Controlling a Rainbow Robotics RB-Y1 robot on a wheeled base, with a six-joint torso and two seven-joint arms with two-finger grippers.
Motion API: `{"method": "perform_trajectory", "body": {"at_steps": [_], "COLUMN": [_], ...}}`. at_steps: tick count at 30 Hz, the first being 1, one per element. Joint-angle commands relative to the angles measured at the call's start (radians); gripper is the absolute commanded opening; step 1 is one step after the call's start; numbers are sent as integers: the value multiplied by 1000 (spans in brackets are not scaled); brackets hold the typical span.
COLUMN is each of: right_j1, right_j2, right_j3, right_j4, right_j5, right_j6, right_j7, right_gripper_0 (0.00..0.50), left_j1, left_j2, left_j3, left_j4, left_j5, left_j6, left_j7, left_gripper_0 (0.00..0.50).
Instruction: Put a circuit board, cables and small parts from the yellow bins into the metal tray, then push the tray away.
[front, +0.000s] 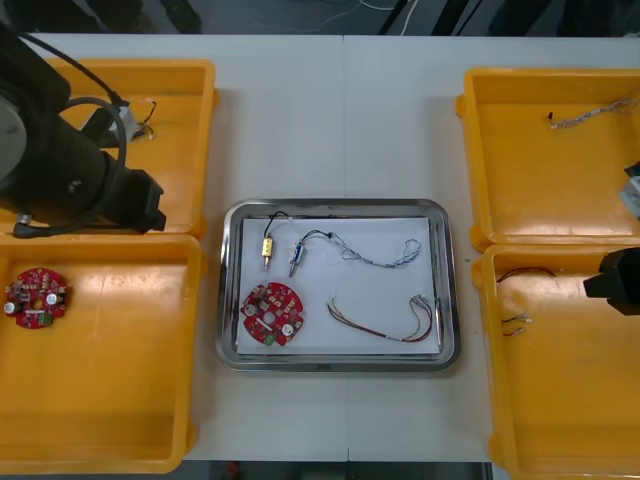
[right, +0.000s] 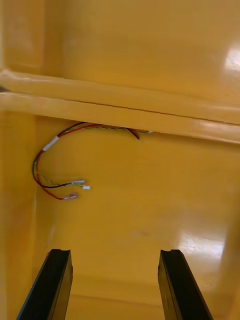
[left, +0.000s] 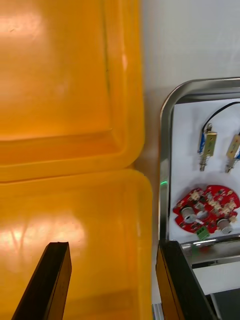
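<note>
Tray (front: 228, 300) looks loaded, so I reckon pushing's next. Left gripper (left: 114, 244) and right gripper (right: 115, 251) hang open over the yellow bins (front: 100, 420) at the table's side edges.

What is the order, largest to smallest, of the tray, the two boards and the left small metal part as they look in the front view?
1. the tray
2. the tray's board and the left-bin board: they look alike, so they are not ranked
3. the left small metal part
</note>
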Motion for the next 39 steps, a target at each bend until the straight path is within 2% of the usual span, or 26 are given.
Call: {"method": "perform_trajectory", "body": {"at_steps": [1, 7, 15, 26, 31, 39], "right_j1": [-92, -172, -285, -445, -522, -624], "right_j2": [-35, -35, -35, -22, 16, 122], "right_j3": [81, 177, 371, 648, 791, 995], "right_j4": [-31, -34, -52, -71, -71, -25], "right_j5": [-60, -89, -70, -60, -20, 38], "right_j6": [3, 3, 3, 3, 3, 3], "right_j7": [-2, 2, 7, 25, 41, 76], "right_gripper_0": [500, 500, 500, 500, 500, 500], "left_j1": [99, 181, 280, 336, 363, 374], "left_j2": [83, 121, 156, 170, 176, 176], "left_j3": [112, 205, 303, 343, 365, 385], "left_j4": [-65, -79, -85, -88, -101, -99], "left_j5": [40, 72, 84, 83, 83, 74], "left_j6": [8, 8, 8, 8, 8, 8], "left_j7": [-78, -127, -212, -226, -232, -235], "left_gripper_0": [500, 500, 500, 500, 500, 500]}}
